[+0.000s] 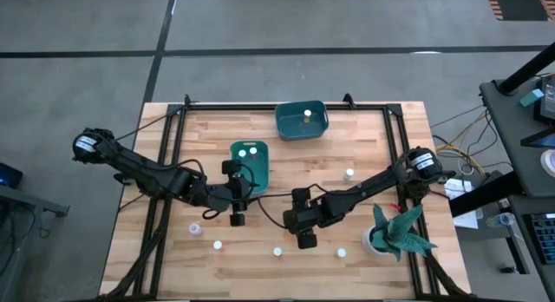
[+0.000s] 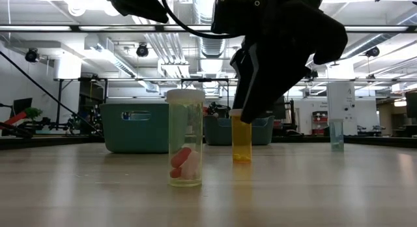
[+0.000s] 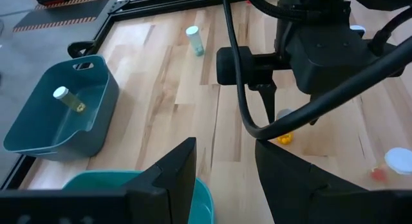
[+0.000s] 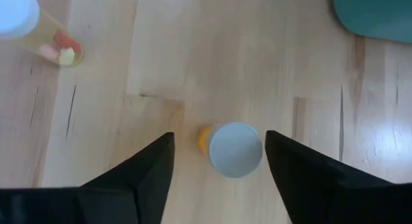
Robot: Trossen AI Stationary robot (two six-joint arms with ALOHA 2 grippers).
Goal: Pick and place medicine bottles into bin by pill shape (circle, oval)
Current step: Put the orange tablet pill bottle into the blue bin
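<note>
The orange bottle (image 4: pixel 235 149) is a tiny amber tube with a pale round cap, standing upright on the bench (image 1: pixel 364 146). Two teal bins (image 1: pixel 302 120), with one bottle in the far one and two in the near one. The right tool (image 4: pixel 219 156) hangs right above the orange bottle, fingers spread wide either side, not touching. The left tool (image 3: pixel 225 169) sits over the near bin's edge, partly open, holding nothing.

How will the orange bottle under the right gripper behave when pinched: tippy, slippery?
The orange bottle stands tall and narrow, so probably tippy if nudged off-centre. Its smooth round wall may slip or twist. It looks nearly empty, likely light. The right gripper is open around its cap.
</note>
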